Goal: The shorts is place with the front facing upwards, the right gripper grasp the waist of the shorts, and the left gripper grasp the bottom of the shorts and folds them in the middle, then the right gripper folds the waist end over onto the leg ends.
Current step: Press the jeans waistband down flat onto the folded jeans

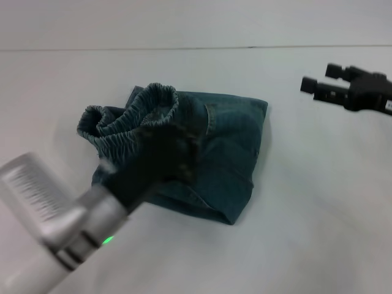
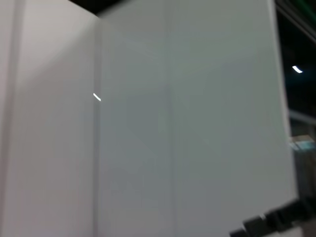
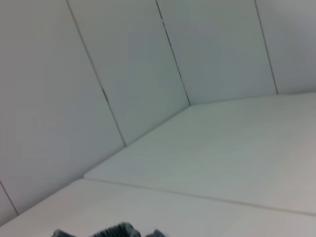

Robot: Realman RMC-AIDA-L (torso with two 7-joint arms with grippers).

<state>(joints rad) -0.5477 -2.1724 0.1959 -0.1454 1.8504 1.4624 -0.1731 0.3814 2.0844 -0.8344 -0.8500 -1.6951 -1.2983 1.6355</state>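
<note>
The blue-green denim shorts (image 1: pixel 226 147) lie folded into a compact bundle on the white table (image 1: pixel 306 214). Their gathered elastic waist (image 1: pixel 147 110) stands up in a loose curl at the bundle's far left. My left gripper (image 1: pixel 164 156) is a dark blur low over the bundle's near left part, just below the waist; its silver wrist with a green light (image 1: pixel 108 240) reaches in from the lower left. My right gripper (image 1: pixel 320 78) hovers open and empty over bare table at the far right, well apart from the shorts. I cannot pick out the bottom of the shorts.
A pale wall (image 1: pixel 196 24) rises behind the table's far edge. Both wrist views show mostly white wall panels (image 3: pixel 148 74). A dark shape (image 2: pixel 269 224) sits at the edge of the left wrist view.
</note>
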